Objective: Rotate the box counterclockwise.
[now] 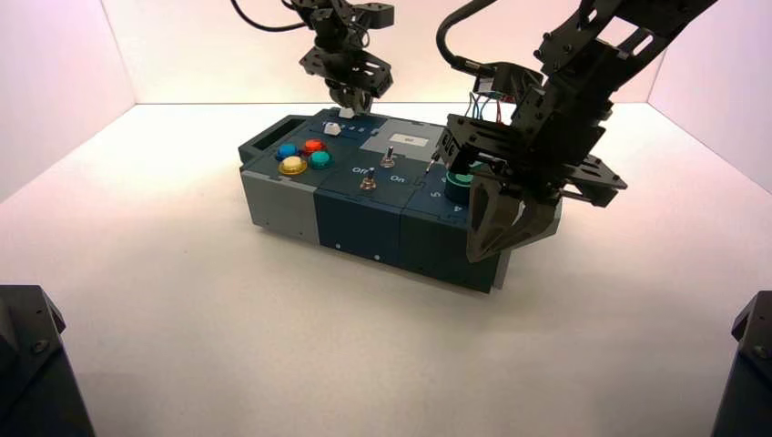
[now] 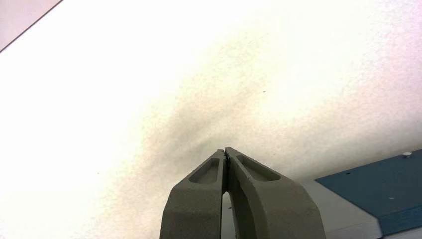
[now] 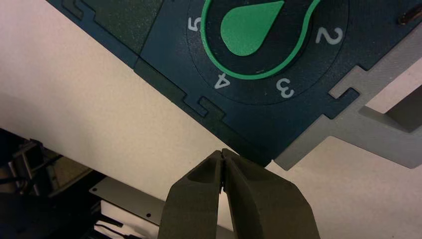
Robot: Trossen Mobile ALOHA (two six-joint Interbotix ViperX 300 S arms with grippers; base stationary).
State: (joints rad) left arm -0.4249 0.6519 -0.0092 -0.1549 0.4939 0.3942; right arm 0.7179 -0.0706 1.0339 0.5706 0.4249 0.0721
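while the box runs ten-to-four on the tabletop, the closed right hand meets its four-o'clock corner; the closed left hand hangs behind its far edge.

Two black articulated arms, built from angular bracketed plates dotted with small screw holes. The right gripper carries two broad, dark grey-olive tapered fingers, each with a teardrop-shaped recess moulded near its tip, as the right wrist view shows. Behind its wrist plate sits a bundle of thin red, blue and white wires, with a thick black cable looping above. The left gripper has matching fingers and a black cable trailing from its upper housing.
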